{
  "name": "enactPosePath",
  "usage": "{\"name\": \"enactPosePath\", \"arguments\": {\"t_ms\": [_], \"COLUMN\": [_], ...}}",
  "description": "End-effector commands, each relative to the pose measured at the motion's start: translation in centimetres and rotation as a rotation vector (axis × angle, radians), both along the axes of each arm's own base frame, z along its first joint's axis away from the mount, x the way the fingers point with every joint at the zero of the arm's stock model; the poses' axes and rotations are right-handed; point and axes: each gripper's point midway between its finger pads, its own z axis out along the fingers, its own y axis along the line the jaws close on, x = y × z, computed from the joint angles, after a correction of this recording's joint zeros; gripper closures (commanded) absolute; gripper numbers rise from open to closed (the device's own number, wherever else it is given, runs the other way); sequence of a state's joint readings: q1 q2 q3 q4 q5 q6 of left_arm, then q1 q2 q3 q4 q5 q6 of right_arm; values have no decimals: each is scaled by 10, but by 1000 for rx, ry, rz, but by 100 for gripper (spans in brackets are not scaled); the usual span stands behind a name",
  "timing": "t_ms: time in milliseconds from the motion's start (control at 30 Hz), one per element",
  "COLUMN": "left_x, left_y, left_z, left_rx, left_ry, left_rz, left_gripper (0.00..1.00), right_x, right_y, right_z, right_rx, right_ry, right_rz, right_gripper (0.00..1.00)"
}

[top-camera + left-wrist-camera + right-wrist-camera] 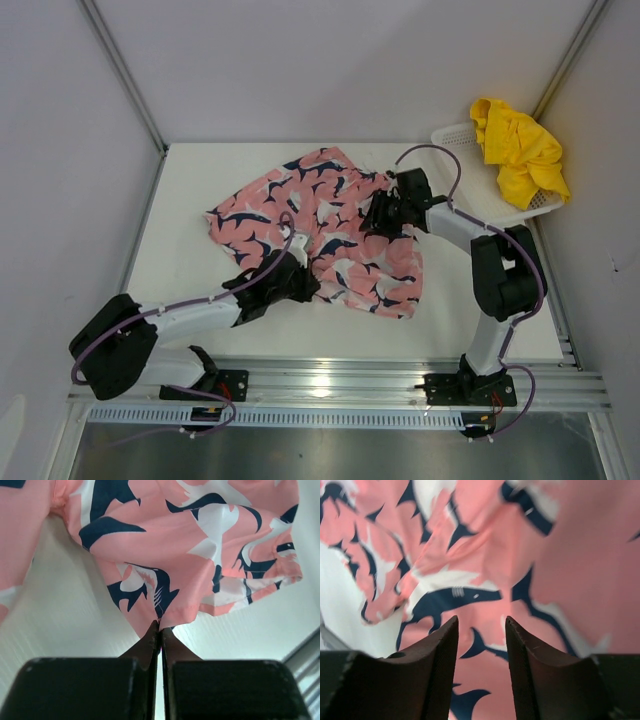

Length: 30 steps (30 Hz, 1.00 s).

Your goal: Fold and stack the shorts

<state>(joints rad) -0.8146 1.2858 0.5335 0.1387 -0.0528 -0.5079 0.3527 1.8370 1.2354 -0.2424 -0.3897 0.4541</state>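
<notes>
The pink shorts with a navy-and-white print lie spread and rumpled on the white table. My left gripper is at their near edge. In the left wrist view it is shut, its tips pinching the hem of the pink shorts. My right gripper hovers over the right part of the same pair. In the right wrist view it stands open, with the printed pink shorts under the gap and nothing held. The yellow shorts lie bunched in the basket at the back right.
A white mesh basket stands at the table's back right corner, by the right wall. Grey walls close in the left, back and right sides. A metal rail runs along the near edge with both arm bases on it.
</notes>
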Motion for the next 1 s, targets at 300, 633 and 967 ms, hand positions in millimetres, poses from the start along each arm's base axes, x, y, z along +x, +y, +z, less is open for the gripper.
{"name": "enactPosePath", "arguments": {"t_ms": [300, 633, 967], "left_x": [-15, -17, -49], "left_y": [54, 104, 92], "left_z": [-14, -28, -13], "left_rx": [-133, -128, -166], "left_ry": [134, 157, 158], "left_rz": [125, 256, 138], "left_gripper": [100, 100, 74], "right_x": [82, 96, 97], "right_y": [-58, -65, -65], "right_z": [-21, -32, -29], "right_rx": [1, 33, 39], "right_ry": [0, 40, 47], "right_rz": [-238, -267, -265], "right_gripper": [61, 63, 60]}}
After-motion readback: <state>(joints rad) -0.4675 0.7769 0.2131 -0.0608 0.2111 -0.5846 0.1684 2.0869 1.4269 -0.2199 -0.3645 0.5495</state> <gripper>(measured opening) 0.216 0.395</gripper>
